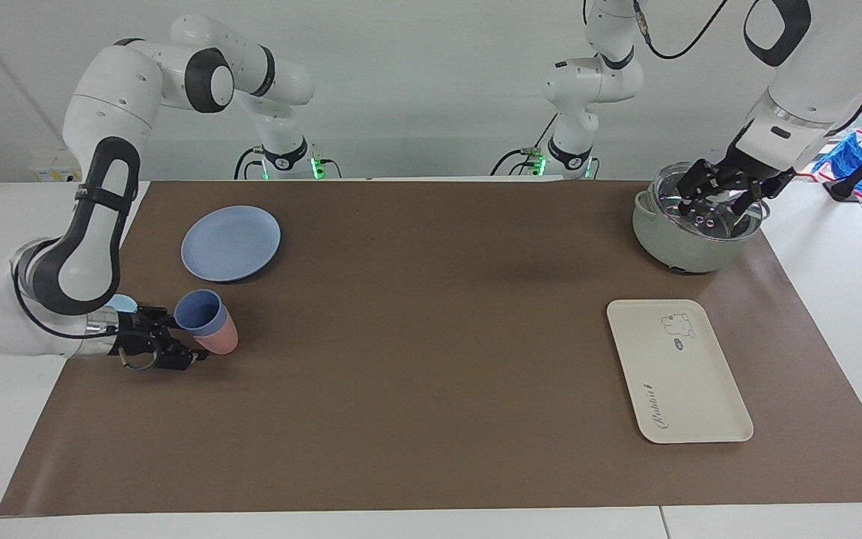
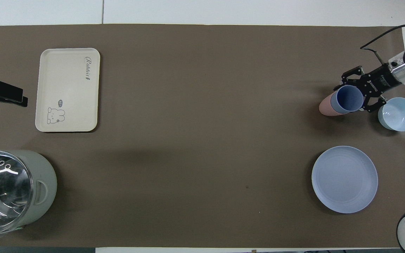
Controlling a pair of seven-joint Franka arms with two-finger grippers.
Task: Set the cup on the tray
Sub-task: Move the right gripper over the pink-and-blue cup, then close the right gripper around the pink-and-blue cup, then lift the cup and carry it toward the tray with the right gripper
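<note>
The periwinkle-blue cup (image 1: pixel 201 311) (image 2: pixel 346 99) stands nested inside a pink cup (image 1: pixel 220 338) (image 2: pixel 325 107) at the right arm's end of the table. My right gripper (image 1: pixel 184 340) (image 2: pixel 352 98) is low at the table and open, one finger on each side of the nested cups, not closed on them. The cream tray (image 1: pixel 678 374) (image 2: pixel 67 89) with the bear drawing lies bare at the left arm's end. My left gripper (image 1: pixel 723 201) hangs open high beside the tray and waits there.
A light blue bowl (image 1: pixel 123 302) (image 2: pixel 397 114) sits close beside the right gripper's wrist. A round blue plate (image 1: pixel 230 243) (image 2: pixel 344 179) lies nearer to the robots than the cups. A grey-green pot (image 1: pixel 693 247) (image 2: pixel 42 189) stands nearer to the robots than the tray.
</note>
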